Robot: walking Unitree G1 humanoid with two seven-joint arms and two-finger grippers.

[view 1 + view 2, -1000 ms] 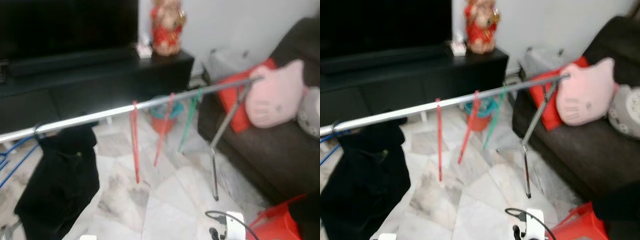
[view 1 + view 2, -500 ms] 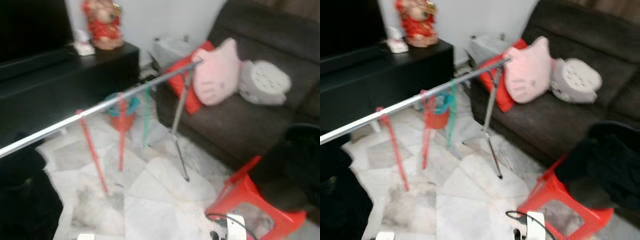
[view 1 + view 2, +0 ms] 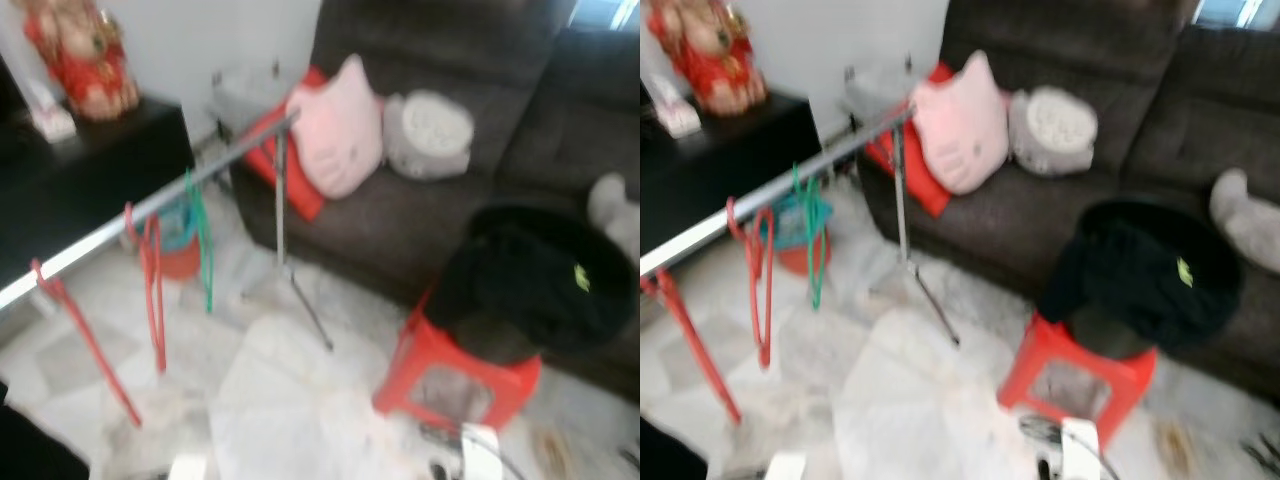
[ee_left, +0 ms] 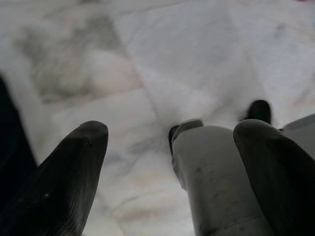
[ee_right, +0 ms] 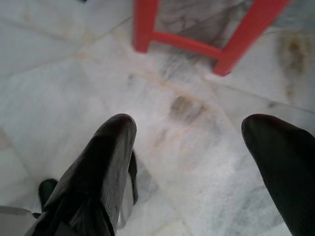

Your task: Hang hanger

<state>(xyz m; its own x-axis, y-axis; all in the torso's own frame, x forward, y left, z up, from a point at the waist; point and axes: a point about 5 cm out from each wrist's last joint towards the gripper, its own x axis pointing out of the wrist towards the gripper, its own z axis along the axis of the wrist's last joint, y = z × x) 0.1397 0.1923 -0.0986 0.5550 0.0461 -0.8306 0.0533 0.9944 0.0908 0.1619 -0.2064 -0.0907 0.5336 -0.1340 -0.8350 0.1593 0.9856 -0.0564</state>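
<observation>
Hangers are seen on a silver rail [image 3: 150, 205] that slopes across the left of the blurred head views: one green hanger [image 3: 203, 245] nearest the rail's upright leg [image 3: 281, 200], one red hanger [image 3: 152, 290] beside it, and a further red one [image 3: 85, 345] lower down the rail. None is held by either gripper.

Left gripper [image 4: 172, 162] is pointed down at the pale marble floor [image 5: 59, 98], its two black fingers [image 4: 69, 182] spread wide with nothing between them; a grey part of the robot's body is visible past them. Right gripper [image 5: 197, 162] is likewise spread apart over the floor and carries nothing, with the legs of a red stool [image 5: 197, 34] just beyond its fingertips.

Red stool is noted in the head views at lower right, in front of a dark sofa [image 3: 450, 120]. A black garment [image 3: 540, 280] is heaped in a black tub on the stool. On the sofa, a pink cat-shaped cushion [image 3: 340, 130] is propped against a red cushion [image 3: 285, 165], with a grey round cushion [image 3: 430, 135] beside it. A red figurine [image 3: 80, 55] stands on a black cabinet [image 3: 90, 170] at upper left. A teal-and-red bucket [image 3: 178, 240] is partly visible behind the hangers.
</observation>
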